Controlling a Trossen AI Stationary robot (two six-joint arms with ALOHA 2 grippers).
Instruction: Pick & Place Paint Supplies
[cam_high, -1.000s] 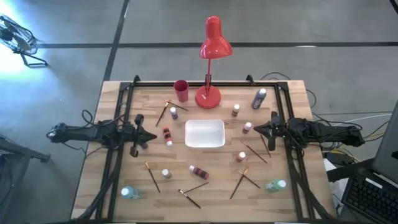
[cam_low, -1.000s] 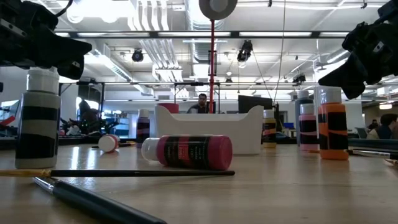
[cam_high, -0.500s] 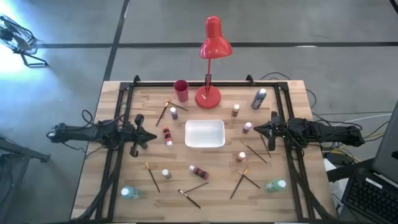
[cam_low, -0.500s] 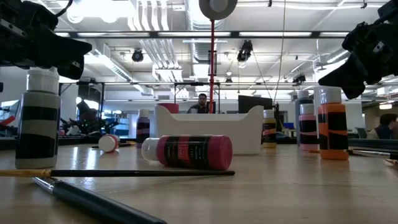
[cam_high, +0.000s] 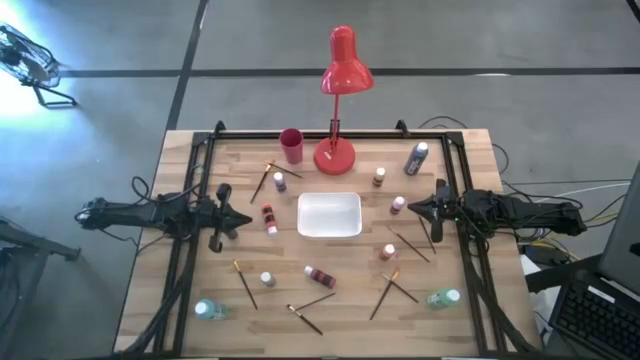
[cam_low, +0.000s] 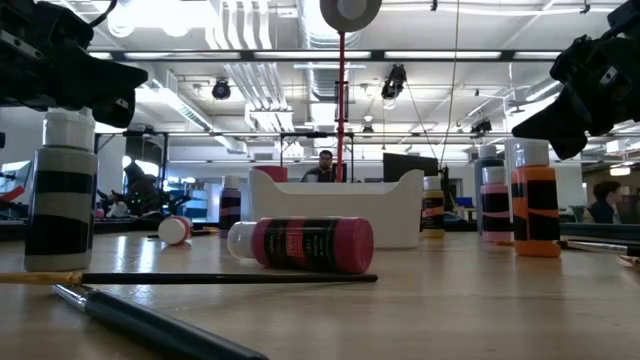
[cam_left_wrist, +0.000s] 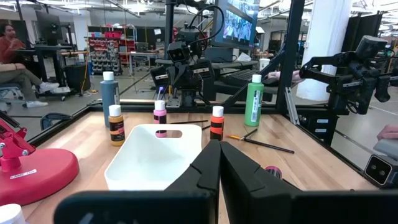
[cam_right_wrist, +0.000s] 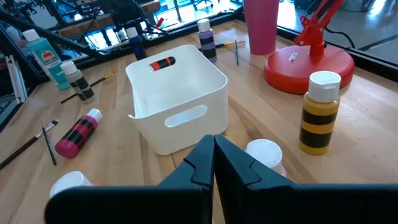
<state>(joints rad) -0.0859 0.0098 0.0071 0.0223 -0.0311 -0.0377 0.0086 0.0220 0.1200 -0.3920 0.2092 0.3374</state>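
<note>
Nearest the front edge of the wooden bench, two teal bottles lie at the corners, one on the left and one on the right. Between them lie thin brushes: two near the front middle, a crossed pair toward the right, and one on the left beside a small upright pale-capped bottle. A pink bottle lies on its side just in front of the white tray, which sits empty at the bench's middle.

Level with the tray, the left gripper hovers at the left side, its fingers pressed together and holding nothing; a red bottle lies between it and the tray. The right gripper hovers at the right side, fingers likewise together and empty, with a pink upright bottle just beside its tip. An orange bottle stands and two brushes lie in front of that gripper.

Farther back stand a purple bottle with a brush beside it, a yellow-brown bottle, and a dark blue bottle near the far right. At the back edge stand the red cup and the red desk lamp.
</note>
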